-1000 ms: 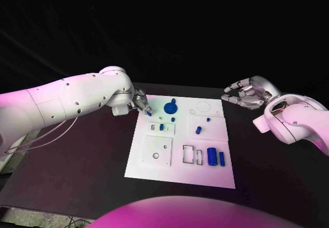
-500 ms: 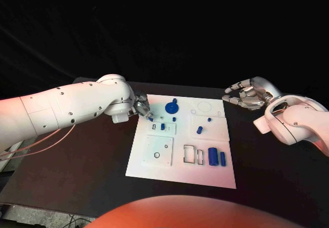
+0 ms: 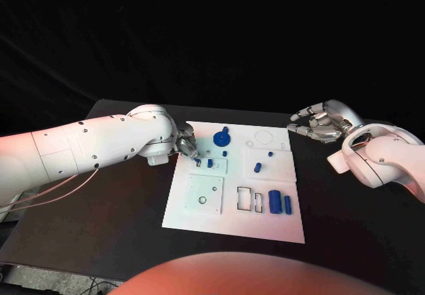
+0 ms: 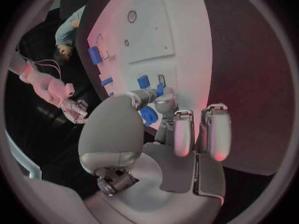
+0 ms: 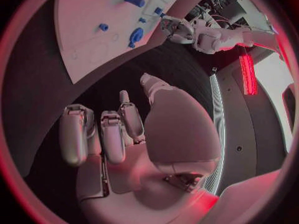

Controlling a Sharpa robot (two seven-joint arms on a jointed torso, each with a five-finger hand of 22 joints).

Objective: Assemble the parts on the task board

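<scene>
One second on, I see the left robot hand (image 3: 187, 147) has slid from the far left corner of the task board (image 3: 232, 228) down its left edge toward me, its fingertips now pinching a small blue part (image 3: 196, 162) over the small inset plate. Right robot hand (image 3: 317, 123) stays raised off the board's far right corner, fingers curled in on nothing. Other blue parts (image 3: 276, 201) lie across the white board, mid-counter (image 3: 106, 215).
</scene>
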